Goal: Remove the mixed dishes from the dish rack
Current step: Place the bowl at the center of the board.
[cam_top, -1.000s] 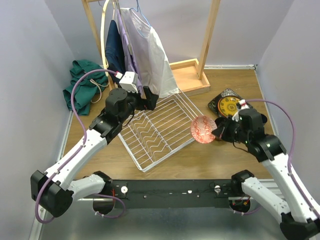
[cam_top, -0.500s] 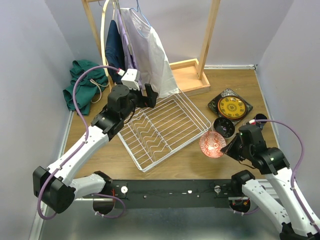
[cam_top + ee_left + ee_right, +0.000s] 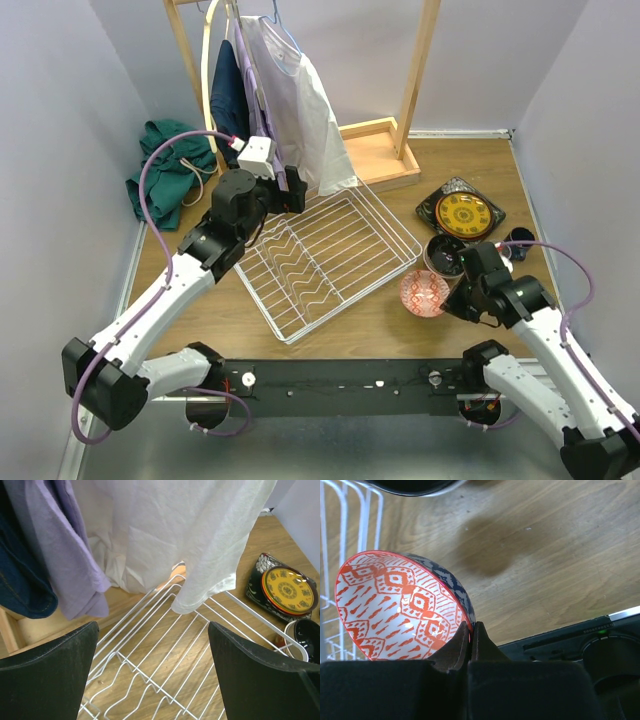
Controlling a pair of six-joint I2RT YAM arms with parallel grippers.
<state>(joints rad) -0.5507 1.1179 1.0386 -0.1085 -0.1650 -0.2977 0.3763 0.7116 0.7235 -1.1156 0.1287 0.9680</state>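
- The bowl (image 3: 400,607) is pinched at its rim by the right gripper (image 3: 471,630).
- It is judged hard, slippery and easily broken.
- The left gripper (image 3: 152,630) is spread wide open.

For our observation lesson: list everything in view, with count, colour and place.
dish rack: one, white wire, centre.
patterned bowl: one, red-and-white inside, dark blue outside, tilted, right of the rack.
square plate: one, black, far right.
round plate: one, yellow, red rim, on the square plate.
dark bowl: one, black inside, pale rim, beside the patterned bowl.
small cup: one, dark, right edge.
clothes stand: one, wooden, behind the rack.
hanging garments: three, white, lilac, navy, on the stand.
green cloth: one, heaped, far left.
left gripper: one, black, open, above the rack's far corner.
right gripper: one, black, shut on the patterned bowl's rim.
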